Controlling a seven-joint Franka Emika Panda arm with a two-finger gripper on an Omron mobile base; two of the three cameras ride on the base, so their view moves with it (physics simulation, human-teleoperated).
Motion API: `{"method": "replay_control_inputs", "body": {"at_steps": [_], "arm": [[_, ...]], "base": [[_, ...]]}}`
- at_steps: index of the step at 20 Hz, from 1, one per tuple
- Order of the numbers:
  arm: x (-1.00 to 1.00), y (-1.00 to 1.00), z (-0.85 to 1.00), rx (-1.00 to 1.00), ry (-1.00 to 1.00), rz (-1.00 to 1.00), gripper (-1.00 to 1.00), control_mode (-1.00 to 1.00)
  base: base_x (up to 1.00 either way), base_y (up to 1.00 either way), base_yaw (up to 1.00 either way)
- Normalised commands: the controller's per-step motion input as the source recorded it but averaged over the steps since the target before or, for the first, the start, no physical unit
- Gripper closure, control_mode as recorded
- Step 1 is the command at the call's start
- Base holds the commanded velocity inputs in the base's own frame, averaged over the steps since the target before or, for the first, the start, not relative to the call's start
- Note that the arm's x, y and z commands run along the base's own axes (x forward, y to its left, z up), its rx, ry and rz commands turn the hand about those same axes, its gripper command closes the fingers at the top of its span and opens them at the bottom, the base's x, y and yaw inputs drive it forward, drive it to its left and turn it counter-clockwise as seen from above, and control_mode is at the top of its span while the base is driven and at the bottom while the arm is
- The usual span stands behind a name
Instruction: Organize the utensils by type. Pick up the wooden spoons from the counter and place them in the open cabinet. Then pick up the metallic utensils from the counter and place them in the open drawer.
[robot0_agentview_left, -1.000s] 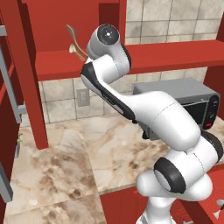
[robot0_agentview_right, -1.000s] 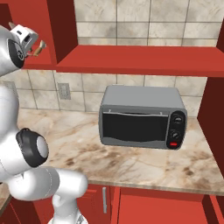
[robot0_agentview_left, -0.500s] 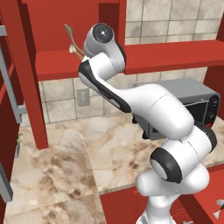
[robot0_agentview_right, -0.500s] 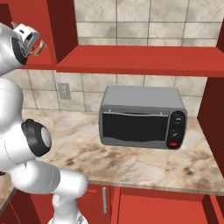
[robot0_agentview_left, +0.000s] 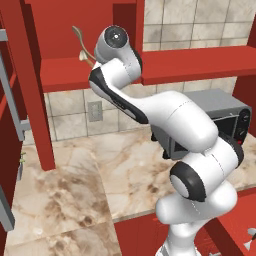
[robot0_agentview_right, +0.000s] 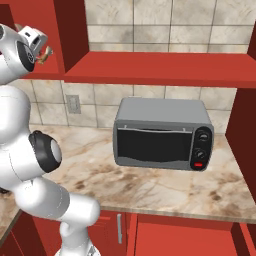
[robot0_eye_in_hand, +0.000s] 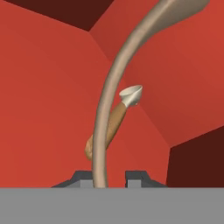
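Note:
My gripper has opened around the pale wooden spoon, whose curved handle runs up from between the fingertips to the upper right. Behind it, the other wooden spoon, with an orange-brown handle and a pale bowl, lies inside the open cabinet. From the left base, the pale spoon sticks up above the cabinet shelf, just left of my wrist. From the right base, the gripper is at the cabinet's opening. The counter lies below.
A grey microwave stands on the counter under a doorless red shelf. The cabinet door with its grey bar handle hangs open at the far left. A red post runs down to the counter.
The hand with the pale spoon has edged slightly left and up at the cabinet. The elbow and forearm have swung higher. The grip has loosened.

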Motion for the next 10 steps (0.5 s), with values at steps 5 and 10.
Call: {"method": "replay_control_inputs", "body": {"at_steps": [5,10], "arm": [[0.27,0.02,0.0,0.0,-0.02,0.0,1.0,-1.0],[0.33,0.05,0.0,0.0,0.0,0.0,1.0,-1.0]], "base": [[0.0,0.0,0.0],[0.0,0.0,0.0]]}}
